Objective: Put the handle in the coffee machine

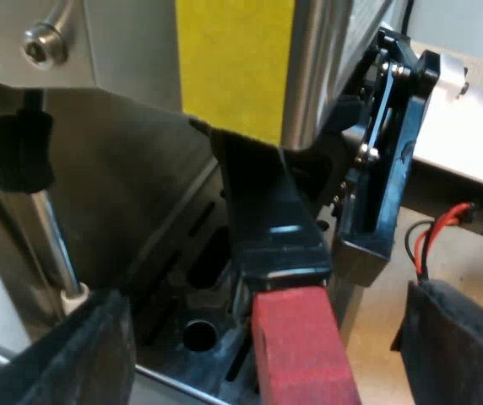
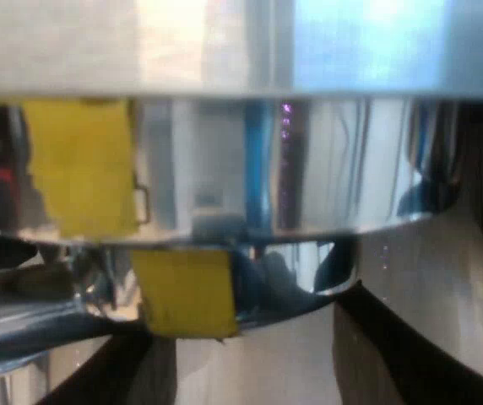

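holder handle (image 1: 274,221) at espresso machine (image 1: 132,169) front | left gripper (image 1: 267,342) apart, straddling red end (image 1: 302,348) | right gripper (image 2: 246,321) apart

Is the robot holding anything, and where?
The left gripper holds nothing; its fingers stand apart either side of the handle's red end. Whether the right gripper grips it cannot be told.

One machine (image 1: 132,194) is standing here, carrying one handle (image 1: 271,224) that is ending in one red tip (image 1: 302,350). One yellow patch (image 1: 235,63), one bolt (image 1: 43,44) and one black knob (image 1: 18,152) are showing on it. Two end effectors are working at its front: the left end effector (image 1: 271,375) and the right end effector (image 1: 355,169). The right wrist view is catching two yellow patches (image 2: 81,169) on the metal, one perhaps being a reflection.
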